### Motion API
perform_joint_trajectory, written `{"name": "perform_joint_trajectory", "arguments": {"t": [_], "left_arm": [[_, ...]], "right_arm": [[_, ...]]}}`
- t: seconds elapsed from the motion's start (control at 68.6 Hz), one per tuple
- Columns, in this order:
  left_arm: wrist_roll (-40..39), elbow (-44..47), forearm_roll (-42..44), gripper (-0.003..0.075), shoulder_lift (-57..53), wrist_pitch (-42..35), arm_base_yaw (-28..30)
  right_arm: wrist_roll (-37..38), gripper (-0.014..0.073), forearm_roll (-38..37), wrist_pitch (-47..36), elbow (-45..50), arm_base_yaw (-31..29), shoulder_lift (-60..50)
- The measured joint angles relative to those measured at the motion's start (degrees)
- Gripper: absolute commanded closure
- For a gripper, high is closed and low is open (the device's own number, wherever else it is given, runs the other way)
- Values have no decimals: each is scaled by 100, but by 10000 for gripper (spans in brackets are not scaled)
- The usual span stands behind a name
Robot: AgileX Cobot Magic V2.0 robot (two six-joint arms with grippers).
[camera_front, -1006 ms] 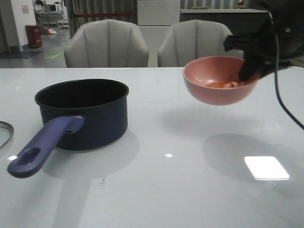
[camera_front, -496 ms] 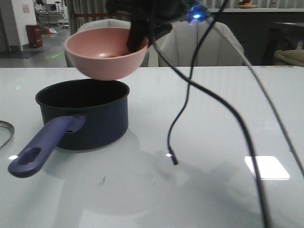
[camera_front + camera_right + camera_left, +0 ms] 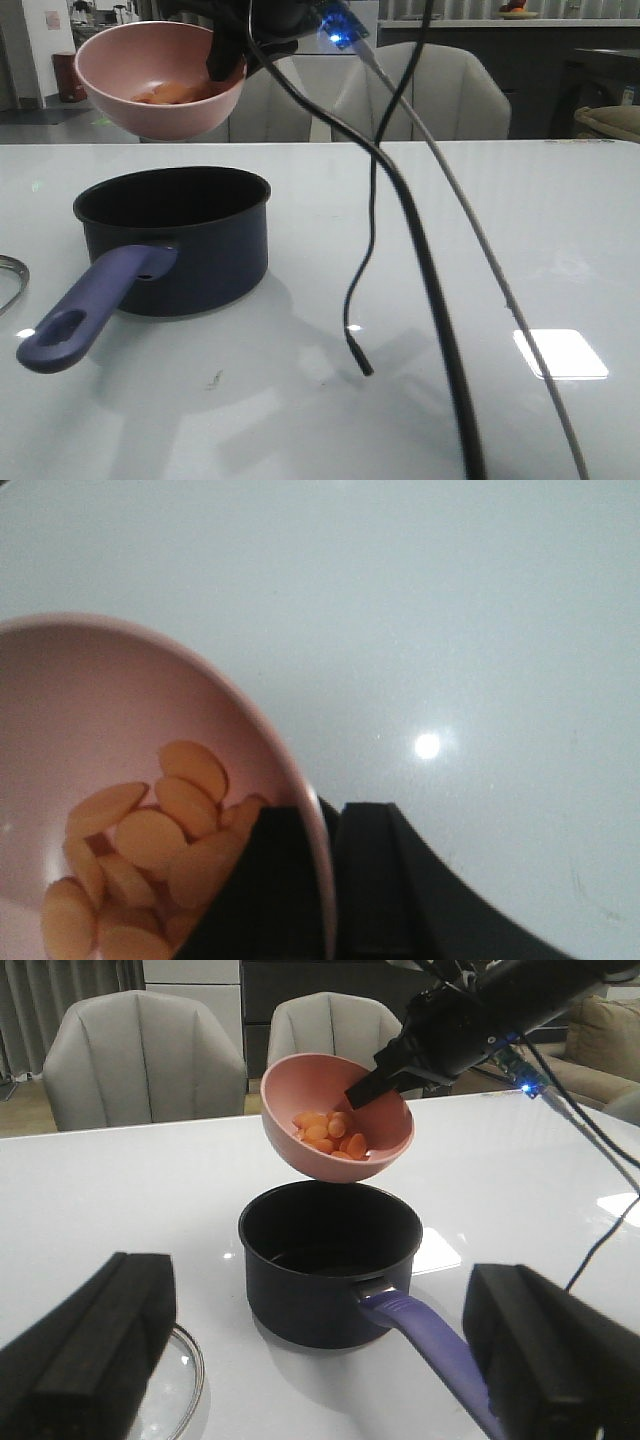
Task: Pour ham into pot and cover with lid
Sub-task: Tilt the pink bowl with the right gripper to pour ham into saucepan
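Observation:
My right gripper (image 3: 226, 52) is shut on the rim of the salmon-pink bowl (image 3: 150, 100) and holds it in the air above the far left side of the pot (image 3: 190, 255). Several orange ham (image 3: 160, 840) slices lie in the bowl, which is tilted in the left wrist view (image 3: 330, 1155). The navy pot stands empty on the table, its purple-blue handle (image 3: 90, 310) pointing to the near left. My left gripper (image 3: 320, 1360) is open and empty, off to the left of the pot. Only the metal rim of the lid (image 3: 10, 275) shows at the left edge, flat on the table.
Black cables (image 3: 420, 250) hang from the right arm across the middle of the front view, one end near the white table (image 3: 450, 400). Two grey chairs (image 3: 440, 95) stand behind the table's far edge.
The right gripper carried the bowl from the right side leftward across the table and up, now above the pot's far left. The ham is still in the bowl. The pot has not moved.

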Motion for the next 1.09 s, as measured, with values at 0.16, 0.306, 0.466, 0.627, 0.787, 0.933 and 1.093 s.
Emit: {"name": "perform_joint_trajectory", "arguments": {"t": [0.16, 0.306, 0.466, 0.627, 0.787, 0.933, 1.093], "left_arm": [[0, 0, 0, 94, 0, 0, 0], [0, 0, 0, 94, 0, 0, 0], [0, 0, 0, 94, 0, 0, 0], [0, 0, 0, 94, 0, 0, 0], [0, 0, 0, 94, 0, 0, 0], [0, 0, 0, 94, 0, 0, 0], [0, 0, 0, 94, 0, 0, 0]], "right_arm": [[-74, 454, -254, -1982, 1232, 207, -319], [-148, 454, -467, -4157, 2462, 306, -489], [-758, 454, -529, -5587, 3245, 306, -489], [-2160, 454, -615, -6275, 3474, 321, -441], [-3582, 454, -627, -6906, 3484, 463, -288], [-4687, 454, -627, -7695, 3531, 622, -117], [-5444, 454, -636, -8775, 3733, 672, -15]]}}
